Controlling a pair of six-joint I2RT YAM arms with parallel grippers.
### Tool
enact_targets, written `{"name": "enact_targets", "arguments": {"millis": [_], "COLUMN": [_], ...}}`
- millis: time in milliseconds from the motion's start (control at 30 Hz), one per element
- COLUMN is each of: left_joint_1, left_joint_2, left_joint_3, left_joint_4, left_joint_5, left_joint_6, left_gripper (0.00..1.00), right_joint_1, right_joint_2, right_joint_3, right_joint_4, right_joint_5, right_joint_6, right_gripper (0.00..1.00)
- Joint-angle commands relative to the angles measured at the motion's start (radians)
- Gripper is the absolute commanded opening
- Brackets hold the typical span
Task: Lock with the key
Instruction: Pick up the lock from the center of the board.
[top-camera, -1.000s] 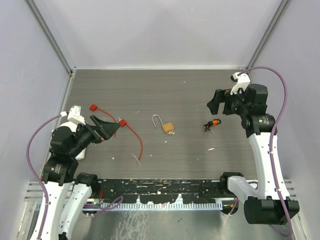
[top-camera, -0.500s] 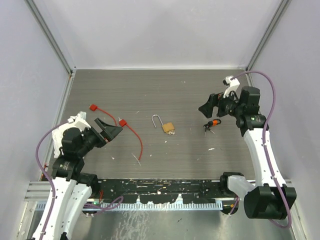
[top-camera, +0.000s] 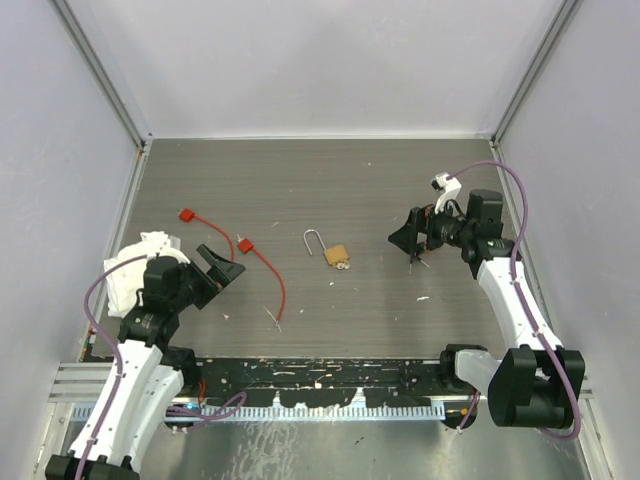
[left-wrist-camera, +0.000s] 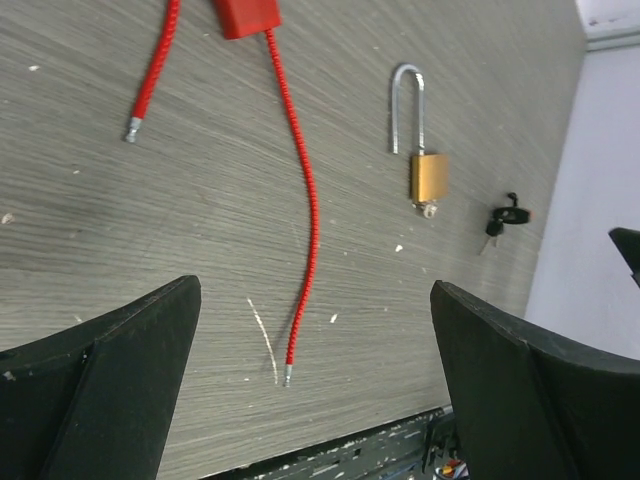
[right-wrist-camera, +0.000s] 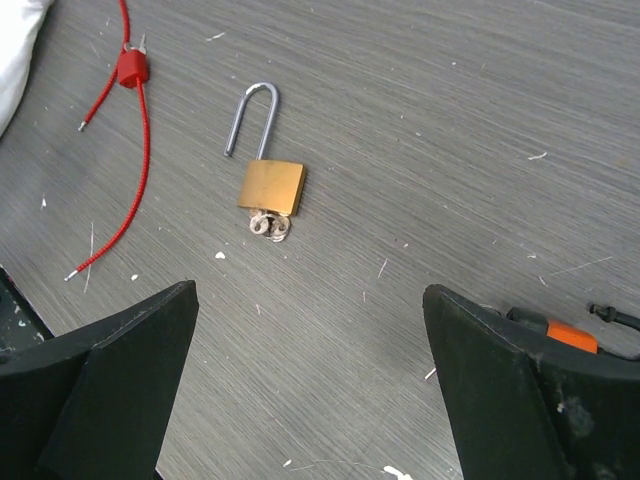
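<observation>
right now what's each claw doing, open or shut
left claw: open, holding nothing
right claw: open, holding nothing

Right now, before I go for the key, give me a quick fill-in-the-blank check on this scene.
1. The padlock lies with its shackle ___.
2. The key lies nearer the ___ arm.
3. The cable closest to the padlock is coloured ___.
4. The left fingers and the right fingers stand wide apart, holding ___.
Missing words: open; right; red; nothing.
</observation>
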Motion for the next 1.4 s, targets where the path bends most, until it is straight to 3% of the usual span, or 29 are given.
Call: {"name": "enact_targets", "arguments": {"millis": [0, 533, 700, 1133, 1367], "left_joint_1": [-0.009, -0.153, -0.154, -0.161, -0.338], "left_joint_2": [0.042, 0.234, 0.270, 0.322, 0.457], "left_joint_3": [0.007, -0.012, -0.071, 0.049, 0.237], "left_joint_4": [0.084, 0.247, 0.416, 0.210, 0.036], "left_joint_5": [-0.069, -0.184, -0.140, -0.234, -0.448], "left_joint_6": [0.004, -0.036, -0.109, 0.012, 0.135], "left_gripper": [1.00, 0.98, 0.98, 0.98, 0.98], "right_joint_1": [-0.003, -0.002, -0.004, -0.004, -0.004], "right_joint_2": [0.008, 0.003, 0.007, 0.013, 0.016], "right_joint_3": [0.010, 0.001, 0.015, 0.035, 0.037], "right_joint_4": [0.031, -0.002, -0.025, -0.062, -0.067], "right_joint_5": [-0.009, -0.102, -0.107, -0.101, -0.102], "right_joint_6": [-0.050, -0.165, -0.191, -0.220, -0.224], "right_gripper": [1.00, 1.00, 1.00, 1.00, 1.00]}}
